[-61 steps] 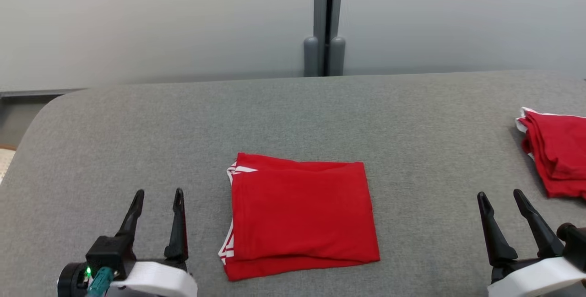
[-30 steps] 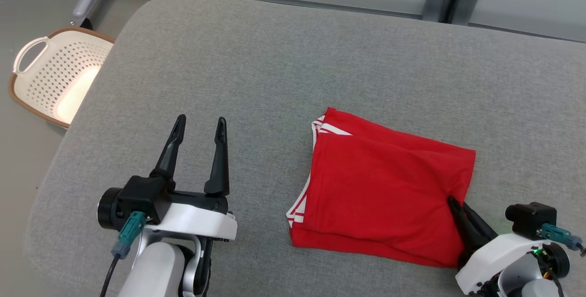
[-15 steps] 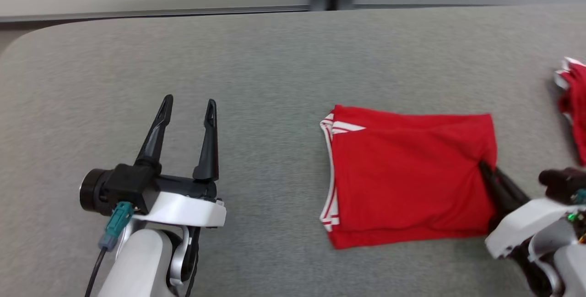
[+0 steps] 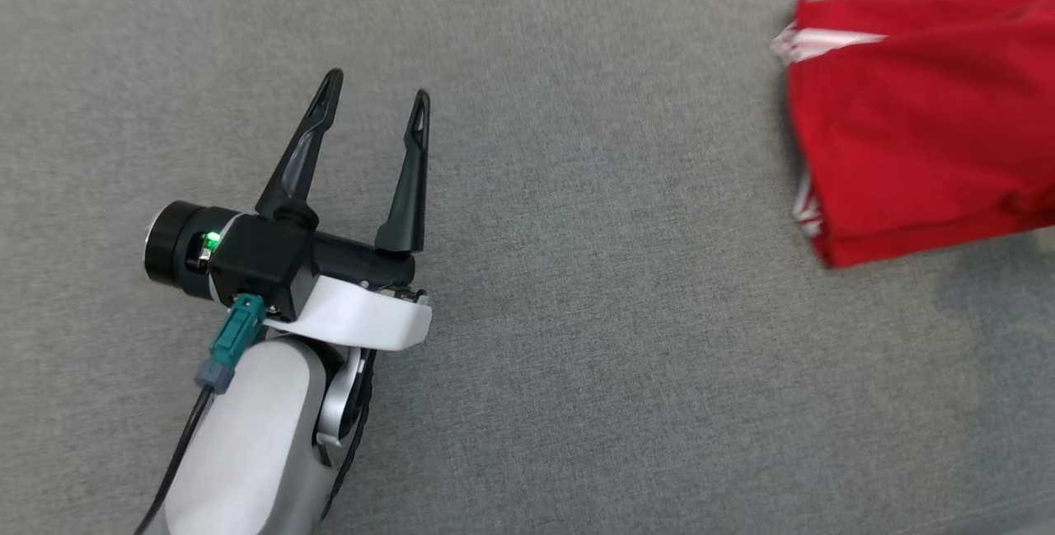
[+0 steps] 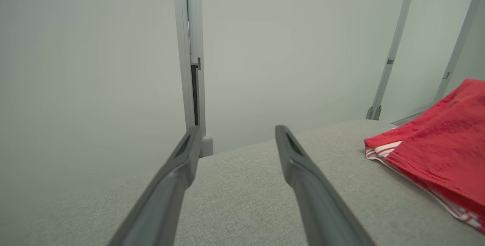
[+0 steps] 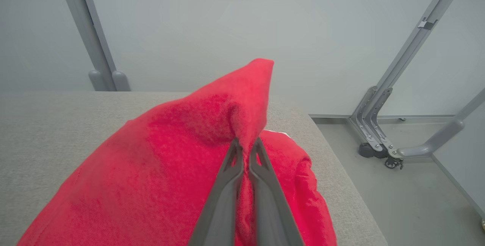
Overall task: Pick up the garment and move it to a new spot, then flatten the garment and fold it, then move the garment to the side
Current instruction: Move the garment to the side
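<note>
- From the head we look steeply down, close on the grey table (image 4: 626, 354)
- Our left wrist looks low and level along the table toward the wall (image 5: 94, 49)
- Our right wrist sits right up against the garment (image 6: 151, 162), facing the wall and floor (image 6: 398, 185)
- All three views share the garment and the table

Grey woven counter (image 4: 593, 370) spreads below me. In my left wrist view a pale wall (image 5: 94, 49) rises at twelve o'clock, split by a grey post (image 5: 188, 41). In my right wrist view an angled metal bracket (image 6: 373, 136) stands on grey floor (image 6: 409, 193) at three o'clock.
</note>
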### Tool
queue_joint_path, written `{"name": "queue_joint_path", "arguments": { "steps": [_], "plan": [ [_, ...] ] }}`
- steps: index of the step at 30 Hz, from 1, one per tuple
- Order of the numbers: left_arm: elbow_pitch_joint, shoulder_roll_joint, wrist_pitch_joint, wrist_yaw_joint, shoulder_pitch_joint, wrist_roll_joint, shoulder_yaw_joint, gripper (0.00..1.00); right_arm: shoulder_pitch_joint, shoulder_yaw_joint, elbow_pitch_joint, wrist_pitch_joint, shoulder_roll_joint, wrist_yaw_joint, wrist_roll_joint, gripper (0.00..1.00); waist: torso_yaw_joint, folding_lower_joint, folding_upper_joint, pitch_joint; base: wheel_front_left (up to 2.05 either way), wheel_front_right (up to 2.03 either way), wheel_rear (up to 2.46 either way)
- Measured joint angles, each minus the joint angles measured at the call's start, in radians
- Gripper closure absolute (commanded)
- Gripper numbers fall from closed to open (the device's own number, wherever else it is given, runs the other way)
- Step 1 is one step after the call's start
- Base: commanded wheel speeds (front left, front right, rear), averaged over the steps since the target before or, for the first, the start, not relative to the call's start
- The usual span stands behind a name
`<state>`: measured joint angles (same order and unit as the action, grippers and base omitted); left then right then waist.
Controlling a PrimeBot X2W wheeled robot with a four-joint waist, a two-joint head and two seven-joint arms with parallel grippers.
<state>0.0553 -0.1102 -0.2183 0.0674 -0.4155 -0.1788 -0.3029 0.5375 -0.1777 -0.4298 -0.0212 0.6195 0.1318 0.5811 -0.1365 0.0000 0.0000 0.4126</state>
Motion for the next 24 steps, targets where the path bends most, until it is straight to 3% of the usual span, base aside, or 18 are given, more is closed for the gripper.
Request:
{"name": "queue_joint_path", "arguments": {
  "steps": [7,14,15,17,18,19,24],
  "plan": [
    [-0.044,-0.012,0.031,-0.006,-0.084,0.032,-0.023,0.0,0.111,0.025,-0.074,-0.041,0.127,0.0,0.077,1.0,-0.022,0.0,0.0,0.118,0.0,0.0,0.0],
    [-0.063,-0.021,0.052,-0.014,-0.156,0.059,-0.044,0.0,0.193,0.007,-0.215,-0.079,0.178,0.0,0.179,1.0,-0.017,0.0,0.0,0.229,0.0,0.0,0.0],
    [-0.064,-0.025,0.057,-0.015,-0.168,0.065,-0.048,0.0,0.209,-0.008,-0.261,-0.088,0.173,0.0,0.216,0.89,-0.014,0.0,0.0,0.253,0.0,0.0,0.0],
    [-0.063,-0.026,0.057,-0.015,-0.172,0.065,-0.051,0.0,0.215,-0.033,-0.299,-0.102,0.163,0.0,0.244,0.22,-0.011,0.0,0.0,0.268,0.0,0.0,0.0],
    [-0.063,-0.027,0.06,-0.015,-0.172,0.067,-0.053,0.0,0.217,-0.04,-0.311,-0.114,0.153,0.0,0.263,0.22,-0.01,0.0,0.0,0.272,0.0,0.0,0.0],
    [-0.063,-0.028,0.06,-0.015,-0.172,0.067,-0.054,0.0,0.22,-0.051,-0.326,-0.123,0.145,0.0,0.276,0.0,-0.012,0.0,0.0,0.272,0.0,0.0,0.0],
    [-0.058,-0.034,0.061,-0.01,-0.17,0.067,-0.052,0.0,0.217,-0.078,-0.364,-0.183,0.12,0.0,0.323,0.0,-0.024,0.0,0.0,0.258,0.0,0.0,0.0]
  ]
}}
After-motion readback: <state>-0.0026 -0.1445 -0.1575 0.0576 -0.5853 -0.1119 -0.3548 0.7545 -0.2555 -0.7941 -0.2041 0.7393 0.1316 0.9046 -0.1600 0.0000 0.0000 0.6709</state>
